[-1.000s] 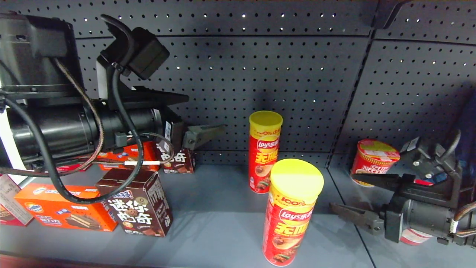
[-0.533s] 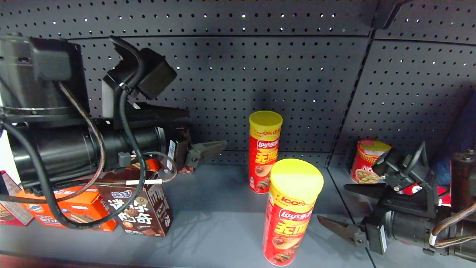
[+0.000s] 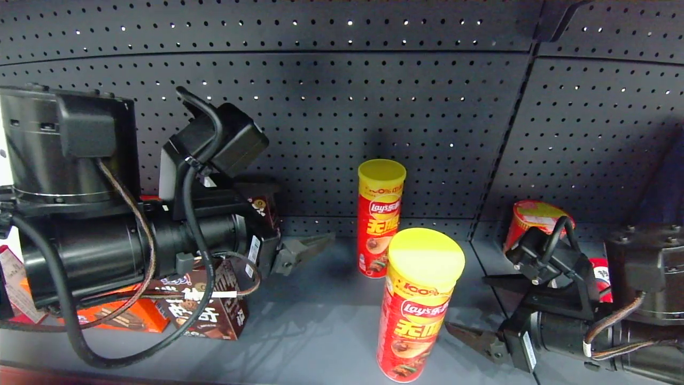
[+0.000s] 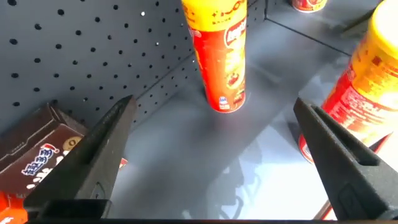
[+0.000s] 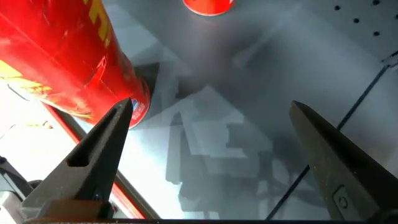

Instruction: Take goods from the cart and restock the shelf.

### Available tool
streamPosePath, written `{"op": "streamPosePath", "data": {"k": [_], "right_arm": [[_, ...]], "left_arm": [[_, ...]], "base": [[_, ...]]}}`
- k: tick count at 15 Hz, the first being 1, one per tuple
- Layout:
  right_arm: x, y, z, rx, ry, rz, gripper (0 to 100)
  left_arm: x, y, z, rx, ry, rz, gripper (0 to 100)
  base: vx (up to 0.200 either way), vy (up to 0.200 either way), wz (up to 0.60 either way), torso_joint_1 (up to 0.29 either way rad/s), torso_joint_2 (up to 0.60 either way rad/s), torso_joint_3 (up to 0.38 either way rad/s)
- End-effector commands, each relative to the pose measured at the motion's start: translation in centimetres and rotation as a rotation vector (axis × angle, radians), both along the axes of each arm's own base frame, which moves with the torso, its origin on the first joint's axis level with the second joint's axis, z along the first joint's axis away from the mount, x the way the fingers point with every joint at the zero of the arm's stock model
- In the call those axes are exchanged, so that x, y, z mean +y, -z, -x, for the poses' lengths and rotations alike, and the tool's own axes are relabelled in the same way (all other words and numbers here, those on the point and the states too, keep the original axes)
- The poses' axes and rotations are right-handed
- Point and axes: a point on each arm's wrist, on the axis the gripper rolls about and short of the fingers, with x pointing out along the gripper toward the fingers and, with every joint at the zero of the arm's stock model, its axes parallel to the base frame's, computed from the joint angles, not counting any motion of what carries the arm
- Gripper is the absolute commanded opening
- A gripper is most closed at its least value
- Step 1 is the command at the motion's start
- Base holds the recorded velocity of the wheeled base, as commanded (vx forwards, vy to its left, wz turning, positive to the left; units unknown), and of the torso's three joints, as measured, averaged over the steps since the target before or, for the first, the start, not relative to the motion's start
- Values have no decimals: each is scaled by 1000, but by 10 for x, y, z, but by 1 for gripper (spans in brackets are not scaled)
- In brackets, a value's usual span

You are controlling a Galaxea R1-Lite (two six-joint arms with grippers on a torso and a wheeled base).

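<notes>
The left arm lies level over the left end of the shelf [image 3: 315,315], above the brown chocolate box [image 3: 224,313] and the orange box [image 3: 131,318] at the front left corner. Its wrist points to the right, along the pegboard back wall [image 3: 374,107]. The right arm comes in low from the right end, close to the shelf's front edge, and points to the left.

Between the two arms the middle of the shelf board is bare grey, from the chocolate box across to the cans. The back can [image 3: 380,216] stands upright near the back wall. The front can [image 3: 417,305] stands upright near the front edge, just to the right of the back one and apart from it. A cup noodle [image 3: 526,216] sits by the back wall behind the right arm, past the seam in the board.

The left gripper [image 4: 212,107] is spread wide and holds nothing; the back can stands beyond its fingertips. The right gripper [image 3: 467,302] is also spread wide and empty, one finger just beside the foot of the front can. Whether that finger touches the can cannot be made out.
</notes>
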Motion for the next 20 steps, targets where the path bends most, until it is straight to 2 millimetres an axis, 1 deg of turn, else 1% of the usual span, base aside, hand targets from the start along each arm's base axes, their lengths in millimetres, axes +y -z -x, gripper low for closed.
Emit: {"op": "streamPosePath", "data": {"k": [1,6,8,20], "right_arm": [[6,5,-3,18,-15,15,100],[21,9,-4,31,-62,26,100],[23,9,-3,31,-72,27,100],[25,12,-4,41,-77,33,100]], "left_arm": [[0,5,3,12,6,-8,100],[3,5,3,13,-1,-4,100],[3,5,3,14,-1,-3,100],[3,4,3,13,0,-2,100]], "base": [[0,0,0,0,0,0],[0,0,0,0,0,0],[0,0,0,0,0,0],[0,0,0,0,0,0]]}}
